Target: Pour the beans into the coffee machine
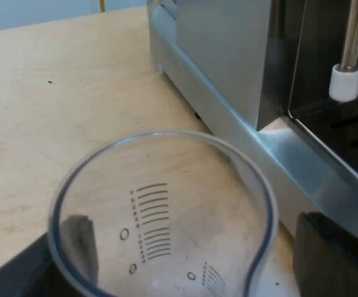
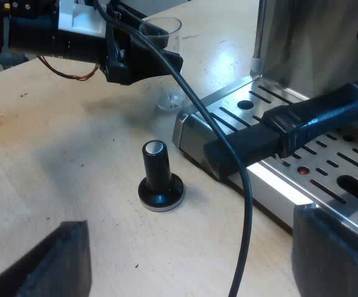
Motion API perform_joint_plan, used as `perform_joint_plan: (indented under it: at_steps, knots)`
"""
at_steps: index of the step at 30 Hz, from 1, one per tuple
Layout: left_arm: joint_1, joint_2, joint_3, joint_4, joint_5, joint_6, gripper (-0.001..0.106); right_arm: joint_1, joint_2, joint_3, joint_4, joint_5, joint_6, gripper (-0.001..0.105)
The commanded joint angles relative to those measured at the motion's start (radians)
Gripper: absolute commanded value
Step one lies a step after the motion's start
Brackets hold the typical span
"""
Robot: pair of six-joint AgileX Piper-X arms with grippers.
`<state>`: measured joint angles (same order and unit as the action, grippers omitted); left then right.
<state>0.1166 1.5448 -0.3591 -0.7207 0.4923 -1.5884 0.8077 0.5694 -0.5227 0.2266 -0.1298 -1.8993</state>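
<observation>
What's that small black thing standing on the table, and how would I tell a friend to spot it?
Start at the espresso machine and its slotted metal tray. Just off the tray's corner, on the wooden table, stands the tamper. It is a short black upright knob with a pale top on a round base, unlike the clear measuring glass farther off.

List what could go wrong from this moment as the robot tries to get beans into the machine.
1. The measuring glass looks empty, with no beans visible inside, so a pour may deliver nothing.
2. The left gripper is open around the glass, which sits close beside the espresso machine. An uneven close could push the glass against the machine's base or tip it.
</observation>
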Motion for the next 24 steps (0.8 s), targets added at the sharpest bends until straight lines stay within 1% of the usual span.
perform_joint_plan:
  at_steps: [1,5,15,19,24]
  knots:
    - [-0.001,-0.002,-0.002,-0.018,0.001,-0.009,0.07,0.002,-0.005,-0.001,-0.014,-0.001,-0.008,0.069]
    - [-0.001,-0.002,-0.002,-0.013,0.001,-0.009,0.07,0.002,-0.005,-0.001,-0.014,-0.001,-0.008,0.069]
    - [-0.001,-0.002,0.0,0.067,-0.003,-0.009,0.07,0.002,-0.005,-0.001,-0.014,-0.001,-0.004,0.069]
    - [-0.001,-0.002,0.0,0.118,-0.03,-0.009,0.07,0.002,-0.005,-0.001,-0.014,-0.001,-0.004,0.069]
    - [-0.001,-0.004,0.0,0.139,-0.031,-0.009,0.07,0.002,-0.005,-0.001,-0.014,0.009,-0.004,0.069]
